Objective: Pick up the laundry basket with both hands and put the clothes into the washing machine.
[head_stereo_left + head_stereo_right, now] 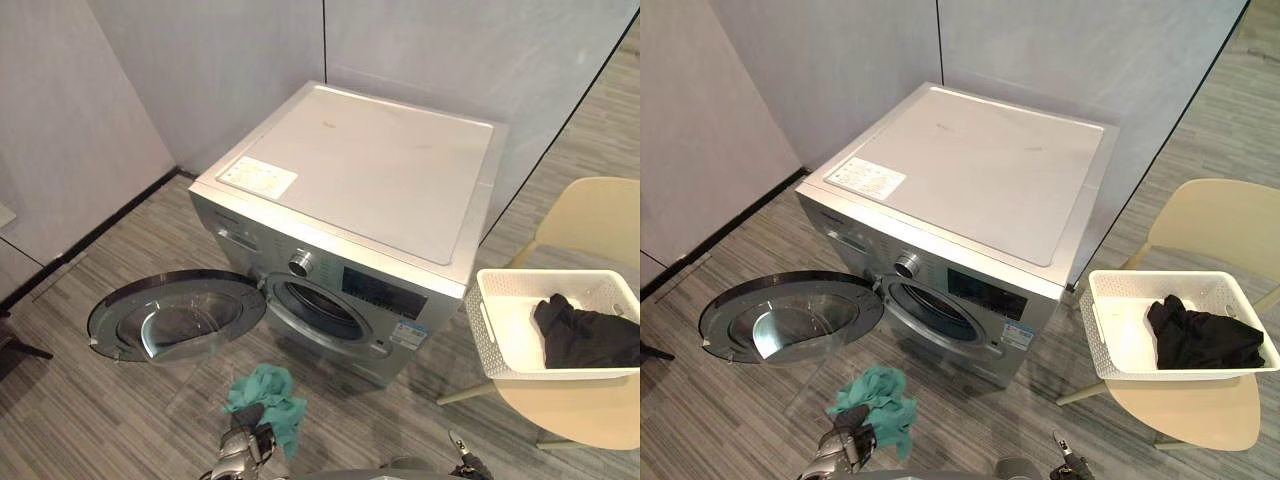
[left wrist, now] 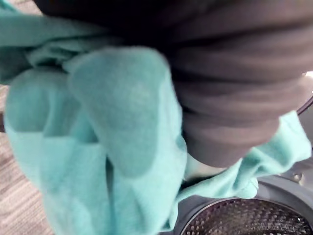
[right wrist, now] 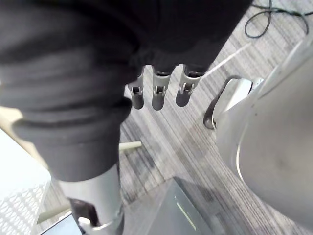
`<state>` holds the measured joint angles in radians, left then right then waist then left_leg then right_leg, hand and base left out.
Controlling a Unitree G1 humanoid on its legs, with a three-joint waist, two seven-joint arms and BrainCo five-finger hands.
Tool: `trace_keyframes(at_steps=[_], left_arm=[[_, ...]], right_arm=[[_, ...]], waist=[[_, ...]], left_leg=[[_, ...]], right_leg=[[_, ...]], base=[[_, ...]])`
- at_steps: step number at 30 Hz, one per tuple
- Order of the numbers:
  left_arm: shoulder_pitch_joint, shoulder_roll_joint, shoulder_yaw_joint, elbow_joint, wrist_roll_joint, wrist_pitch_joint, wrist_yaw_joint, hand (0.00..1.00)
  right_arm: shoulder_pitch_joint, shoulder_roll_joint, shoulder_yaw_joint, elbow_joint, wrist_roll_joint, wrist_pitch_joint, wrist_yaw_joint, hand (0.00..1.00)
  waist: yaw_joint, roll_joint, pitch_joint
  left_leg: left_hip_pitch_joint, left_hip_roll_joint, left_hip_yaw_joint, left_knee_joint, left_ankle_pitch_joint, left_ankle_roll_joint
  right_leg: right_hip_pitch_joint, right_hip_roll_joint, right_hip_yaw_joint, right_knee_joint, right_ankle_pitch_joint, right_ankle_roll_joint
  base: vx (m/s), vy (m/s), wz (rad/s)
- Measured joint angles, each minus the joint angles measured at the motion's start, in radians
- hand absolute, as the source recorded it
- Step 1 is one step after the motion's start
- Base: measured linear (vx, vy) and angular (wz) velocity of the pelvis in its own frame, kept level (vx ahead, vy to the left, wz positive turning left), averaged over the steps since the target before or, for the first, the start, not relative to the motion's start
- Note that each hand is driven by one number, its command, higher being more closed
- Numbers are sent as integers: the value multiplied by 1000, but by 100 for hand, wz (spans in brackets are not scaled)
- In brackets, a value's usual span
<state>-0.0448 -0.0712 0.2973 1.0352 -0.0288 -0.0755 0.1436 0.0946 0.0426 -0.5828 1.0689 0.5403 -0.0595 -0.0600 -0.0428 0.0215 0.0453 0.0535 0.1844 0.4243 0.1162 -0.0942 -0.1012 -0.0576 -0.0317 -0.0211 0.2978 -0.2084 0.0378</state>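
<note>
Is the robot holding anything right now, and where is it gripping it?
Its left hand grips the teal cloth by a bunched fold near its lower edge. The right hand holds nothing.

right hand (image 3: pixel 184 91): silver fingers (image 3: pixel 157 96), dark tips | wrist cover (image 3: pixel 68 83): dark, ribbed

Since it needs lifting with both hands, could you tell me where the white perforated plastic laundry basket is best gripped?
Probably at its two short ends, one hand from each side: the white perforated laundry basket has a handle slot in its left end wall, and the black garment lies toward the right.
</note>
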Motion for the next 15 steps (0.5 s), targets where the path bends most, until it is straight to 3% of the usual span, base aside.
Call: trace_keyframes(at_steps=[3, 4, 5, 6, 7, 8, 9, 10, 11, 13, 14, 15], left_arm=[[34, -2, -49, -78, -27, 1, -13, 100], [40, -6, -71, -112, -44, 1, -14, 100], [47, -9, -91, -150, -51, -2, -13, 100], [50, -9, -94, -166, -54, -3, -12, 100], [54, -1, -110, -188, -60, -11, -13, 100], [54, 3, -123, -195, -61, -12, -13, 100], [56, 5, -144, -207, -69, -13, -12, 100], [57, 5, -154, -210, -72, -15, -12, 100], [63, 7, -174, -210, -77, -21, -9, 100], [73, 9, -217, -210, -79, -24, -9, 100], [75, 10, -230, -210, -79, -24, -9, 100], [75, 19, -259, -212, -79, -24, -10, 100]], right_arm=[[14, 14, 48, -11, -2, -3, -2, 0], [15, 5, 71, -35, -2, -3, -3, 0], [14, -3, 96, -59, -2, -2, -5, 0], [13, -5, 110, -70, -2, -3, -6, 0], [7, -10, 141, -91, -2, -4, -10, 0], [0, -13, 153, -101, -2, -4, -14, 0], [-1, -12, 166, -102, -2, -4, -16, 0], [-8, -11, 177, -102, -2, -3, -16, 0], [-11, -8, 177, -98, -2, -5, -15, 0], [-24, -25, 177, -53, -2, -12, -9, 0], [-26, -35, 177, -39, -2, -13, -7, 0], [-31, -60, 175, -9, -14, -12, -6, 0]], waist=[[5, -24, 19], [19, -3, 24], [37, 11, 23], [46, 13, 23], [54, 13, 30], [53, 21, 31], [55, 14, 34], [55, 8, 34], [51, 1, 32], [49, 5, 27], [48, 15, 19], [45, 38, -1]], left_leg=[[-121, 80, -70, 401, -21, -29], [-208, 115, -155, 597, 19, -27], [-278, 117, -231, 729, 93, -46], [-306, 112, -253, 777, 131, -52], [-355, 111, -289, 871, 130, -43], [-382, 113, -292, 897, 75, -16], [-396, 112, -291, 866, 21, 13], [-396, 113, -294, 826, 8, 26], [-381, 114, -332, 694, 3, 34], [-307, 88, -498, 391, 11, 37], [-290, 77, -574, 317, 21, 31], [-248, 59, -674, 230, -17, -41]], right_leg=[[84, 0, -6, -37, 11, -16], [102, 15, 1, -40, 5, -21], [111, 16, 28, -40, -16, -27], [118, 12, 47, -43, -24, -27], [127, -1, 83, -63, -33, -34], [127, -8, 103, -74, -33, -33], [118, -31, 128, -75, -32, -32], [112, -45, 140, -75, -32, -31], [98, -67, 165, -74, -27, -19], [65, -93, 221, -71, -32, 39], [52, -96, 233, -71, -36, 59], [27, -98, 258, -75, -37, 94]], base=[[79, -151, 2], [8, -53, -59], [22, 36, -80], [73, 122, -88], [73, 122, -72], [82, 192, -79], [68, 209, -63], [98, 275, -70], [113, 310, -73], [89, 320, -77], [86, 416, -65], [116, 492, -35]])
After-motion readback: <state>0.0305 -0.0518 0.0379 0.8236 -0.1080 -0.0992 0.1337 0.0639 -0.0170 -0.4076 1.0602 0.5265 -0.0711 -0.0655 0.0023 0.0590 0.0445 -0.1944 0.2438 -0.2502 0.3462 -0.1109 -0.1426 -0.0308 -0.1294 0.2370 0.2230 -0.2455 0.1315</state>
